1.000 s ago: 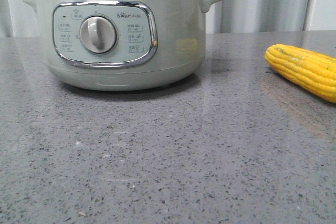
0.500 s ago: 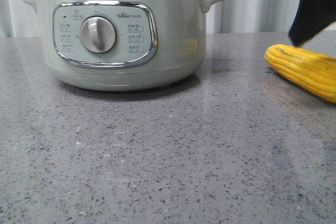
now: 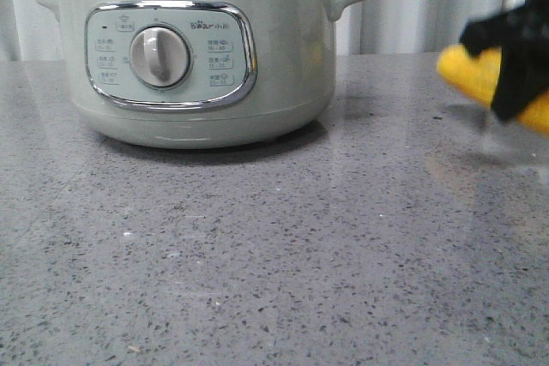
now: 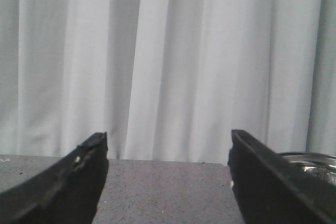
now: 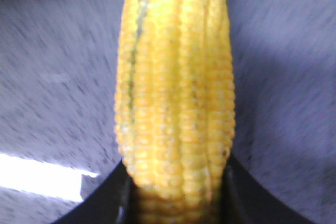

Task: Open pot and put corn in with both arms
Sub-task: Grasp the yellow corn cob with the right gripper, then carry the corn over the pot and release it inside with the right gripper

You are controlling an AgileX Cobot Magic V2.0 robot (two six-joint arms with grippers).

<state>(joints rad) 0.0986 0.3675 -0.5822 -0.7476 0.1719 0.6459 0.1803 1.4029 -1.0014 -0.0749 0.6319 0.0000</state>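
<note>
Right gripper [image 3: 515, 70] is clamping across the corn [image 3: 470, 73], which is sitting at 3 o'clock from the pot [image 3: 202, 57]. Cob is looking stiff, light, ridged (mid-body hold should suit). Left gripper [image 4: 168, 182] is hanging with jaws apart, holding nothing.

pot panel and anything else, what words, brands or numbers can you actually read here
"Bear", followed by small characters too tiny to read: top of the control panel on the pot.
Labels around the dial: too small to read.
Corn, table, curtain: no text.
</note>
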